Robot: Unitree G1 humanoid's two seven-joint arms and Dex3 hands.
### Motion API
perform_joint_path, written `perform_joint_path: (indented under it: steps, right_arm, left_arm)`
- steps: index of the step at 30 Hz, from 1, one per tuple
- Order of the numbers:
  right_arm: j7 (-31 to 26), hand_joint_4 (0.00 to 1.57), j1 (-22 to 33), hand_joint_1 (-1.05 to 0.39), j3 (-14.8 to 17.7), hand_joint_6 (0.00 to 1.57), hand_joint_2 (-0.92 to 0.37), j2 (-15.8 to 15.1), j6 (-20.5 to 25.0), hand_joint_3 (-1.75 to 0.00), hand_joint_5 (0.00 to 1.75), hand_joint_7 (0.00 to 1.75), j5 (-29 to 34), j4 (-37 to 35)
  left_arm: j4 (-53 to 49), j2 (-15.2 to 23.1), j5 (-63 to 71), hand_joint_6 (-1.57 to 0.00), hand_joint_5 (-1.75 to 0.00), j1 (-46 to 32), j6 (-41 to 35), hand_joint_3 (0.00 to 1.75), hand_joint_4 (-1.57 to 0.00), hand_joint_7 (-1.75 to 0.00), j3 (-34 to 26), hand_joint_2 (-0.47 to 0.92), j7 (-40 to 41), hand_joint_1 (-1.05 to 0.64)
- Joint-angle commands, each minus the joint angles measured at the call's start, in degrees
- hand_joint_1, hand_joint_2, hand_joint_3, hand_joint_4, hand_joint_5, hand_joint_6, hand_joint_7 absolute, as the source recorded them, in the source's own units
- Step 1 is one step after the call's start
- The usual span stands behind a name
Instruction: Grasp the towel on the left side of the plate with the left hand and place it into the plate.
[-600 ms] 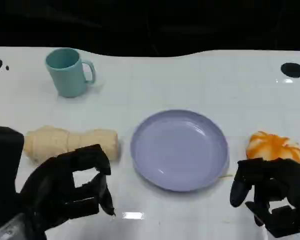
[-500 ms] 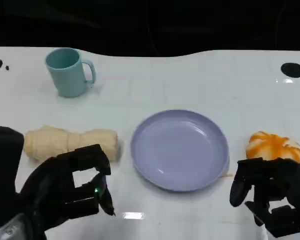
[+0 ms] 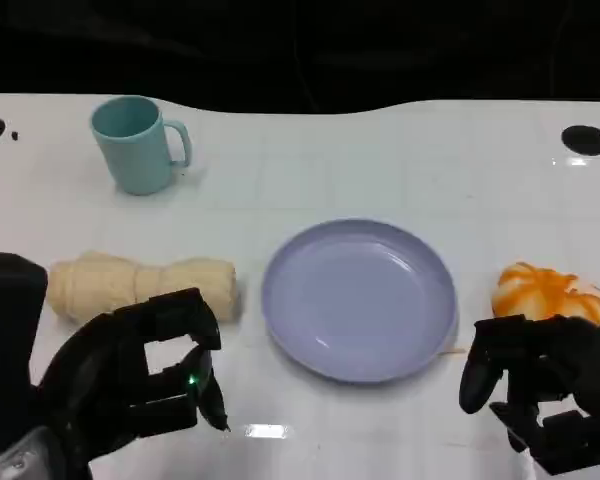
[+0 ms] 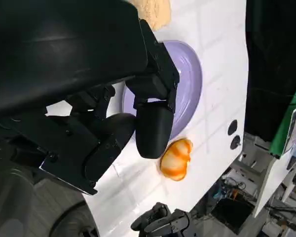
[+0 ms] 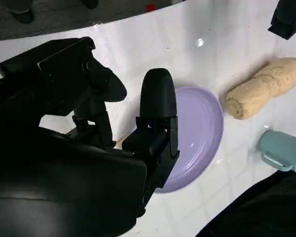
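- The left hand [image 3: 130,375] hovers at the near left edge of the table [image 3: 380,160], fingers curled and closed together, and it holds nothing.
- The right hand [image 3: 540,385] sits at the near right edge, also with nothing in it and with its fingers loosely apart, just in front of an orange-and-white object [image 3: 548,292].
- The towel [image 3: 140,285], a rolled beige one, lies just beyond the left hand, on the table and near the left rim of the plate [image 3: 358,300] but apart from it. No finger touches it.
- The lilac plate has nothing in it, so I judge that the task is at the reaching step and the grasp is not yet made.
- The next move calls for the left hand to go forward and down over the roll, close around its middle, then lift and carry it to the right over the plate.
- Far at the back left stands a teal mug [image 3: 137,143], well apart from the towel.
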State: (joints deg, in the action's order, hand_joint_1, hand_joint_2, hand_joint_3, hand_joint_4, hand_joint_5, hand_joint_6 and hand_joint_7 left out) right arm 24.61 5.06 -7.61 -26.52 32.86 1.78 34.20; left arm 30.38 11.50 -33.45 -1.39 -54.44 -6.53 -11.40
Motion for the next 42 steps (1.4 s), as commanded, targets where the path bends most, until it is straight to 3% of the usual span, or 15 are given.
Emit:
perform_joint_path:
  steps: [1, 8, 13, 15, 18, 20, 23, 25, 27, 31, 38, 42]
  right_arm:
    - [-0.2, 0.7, -0.4, 0.03, 0.2, 0.68, -0.62, 0.0, -0.1, -1.02, 1.68, 1.43, -0.1, -0.1]
    - [-0.2, 0.69, -0.3, 0.03, 0.2, 0.68, -0.61, 0.0, -0.4, -1.02, 1.69, 1.44, -0.1, -0.2]
    - [-0.3, 0.69, -0.5, 0.03, -0.1, 0.67, -0.61, 0.0, -0.1, -1.02, 1.69, 1.44, 0.2, 0.0]
    - [-0.4, 0.69, -0.7, 0.03, -0.3, 0.68, -0.61, 0.0, 0.1, -1.02, 1.68, 1.44, 0.4, 0.0]
    - [-0.5, 0.69, -1.0, 0.03, -0.8, 0.67, -0.61, 0.1, 0.4, -1.01, 1.67, 1.43, 0.7, 0.0]
    - [-0.7, 0.69, -1.3, 0.03, -1.2, 0.67, -0.61, 0.2, 0.3, -1.01, 1.67, 1.43, 0.9, -0.1]
    - [-1.0, 0.69, -1.6, 0.03, -1.6, 0.67, -0.61, 0.3, 0.4, -1.01, 1.66, 1.43, 1.4, -0.1]
    - [-1.2, 0.69, -1.7, 0.03, -1.8, 0.67, -0.62, 0.4, 0.6, -1.01, 1.66, 1.43, 1.6, -0.1]
    - [-1.2, 0.69, -1.7, 0.03, -1.9, 0.67, -0.62, 0.6, 0.6, -1.0, 1.66, 1.43, 1.7, -0.1]
    - [-1.3, 0.69, -1.6, 0.02, -1.9, 0.68, -0.62, 0.5, 0.6, -1.0, 1.66, 1.42, 1.7, 0.4]
    - [-1.4, 0.69, -1.8, 0.03, -2.3, 0.68, -0.63, 0.2, 1.3, -0.98, 1.66, 1.42, 2.2, 0.8]
    - [-1.4, 0.7, -1.8, 0.02, -2.5, 0.68, -0.63, 0.3, 1.6, -0.97, 1.67, 1.41, 2.4, 1.0]
  left_arm:
    - [-0.3, 1.0, 0.2, -0.69, -1.75, 0.2, 0.5, 1.38, -0.82, -1.75, -0.2, 0.54, -0.2, -0.08]
    - [0.1, 1.0, 0.8, -0.69, -1.75, 0.2, 0.5, 1.37, -0.82, -1.74, 0.0, 0.53, 0.4, -0.08]
    - [1.1, 0.8, 2.6, -0.69, -1.74, 0.1, 1.3, 1.23, -0.75, -1.58, 0.1, 0.59, 1.9, -0.08]
    - [1.7, 1.0, 4.6, -0.7, -1.66, 0.1, 2.0, 1.17, -0.7, -1.39, 0.8, 0.58, 2.8, -0.08]
    - [1.0, 5.0, 13.1, -0.67, -1.45, -1.3, 11.8, 1.11, -0.66, -1.03, 5.5, 0.55, 0.8, -0.1]
    - [0.1, 6.7, 17.3, -0.66, -1.22, -2.0, 16.8, 0.93, -0.61, -0.63, 7.4, 0.62, -0.1, -0.13]
    - [-1.5, 7.7, 21.3, -0.7, -0.93, -2.2, 22.1, 0.61, -0.58, -0.26, 8.6, 0.79, -0.5, -0.16]
    - [-2.6, 8.1, 22.8, -0.68, -0.81, -2.0, 24.8, 0.4, -0.54, -0.1, 8.5, 0.89, -1.2, -0.18]
    - [-3.9, 8.6, 23.9, -0.63, -0.76, -1.8, 27.7, 0.34, -0.49, -0.04, 8.4, 0.91, -2.4, -0.2]
    - [-7.1, 13.6, 32.7, -0.51, -0.64, 0.0, 37.9, 0.21, -0.37, 0.0, 10.2, 0.92, -4.2, -0.3]
    - [-10.2, 22.3, 50.3, -0.39, -0.47, 4.1, 45.8, 0.04, -0.27, 0.0, 13.9, 0.92, -5.0, -0.43]
    - [-13.1, 24.0, 60.3, -0.36, -0.4, 7.5, 47.8, 0.01, -0.26, 0.0, 16.9, 0.91, -4.1, -0.49]
